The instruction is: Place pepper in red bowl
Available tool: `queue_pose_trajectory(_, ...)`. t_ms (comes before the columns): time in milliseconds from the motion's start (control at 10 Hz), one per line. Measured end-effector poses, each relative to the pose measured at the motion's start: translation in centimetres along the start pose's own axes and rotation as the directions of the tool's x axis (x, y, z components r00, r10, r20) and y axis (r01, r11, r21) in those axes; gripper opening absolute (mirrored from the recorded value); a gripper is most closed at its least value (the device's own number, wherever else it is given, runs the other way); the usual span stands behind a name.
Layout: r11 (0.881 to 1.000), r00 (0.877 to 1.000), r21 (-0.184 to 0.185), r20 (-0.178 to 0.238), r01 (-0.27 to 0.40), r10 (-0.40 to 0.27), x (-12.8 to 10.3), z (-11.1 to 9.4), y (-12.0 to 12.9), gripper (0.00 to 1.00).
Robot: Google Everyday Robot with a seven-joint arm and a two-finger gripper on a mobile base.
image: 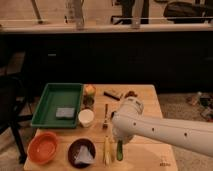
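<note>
I have the white robot arm point(155, 129) reaching in from the right, low over the near part of the light wooden table point(150, 97). Its fingers point(116, 134) point down from the end of the arm, at the top end of the long thin green pepper point(119, 149). The fingers are closed tight. I think they hold the pepper, because it looks like it hangs from them, off the table. I think I must keep them shut while I carry it.

The pepper hangs just beside a pale yellow stick-like vegetable point(106, 150). The round orange-red bowl point(43, 148) sits at the near left corner, well apart from the pepper. A dark brown bowl with a grey cloth in it point(81, 152) stands between them, so I think the pepper must be carried up and over that one
</note>
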Motion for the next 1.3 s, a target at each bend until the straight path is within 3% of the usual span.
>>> queue_pose_trajectory(700,1.000,1.000,0.011,0.010,0.004,-0.004,0.3,0.2,-0.3,0.00)
queue_pose_trajectory(1300,0.989,0.990,0.059,0.034,0.136,-0.138,3.1,1.9,-10.5,0.00)
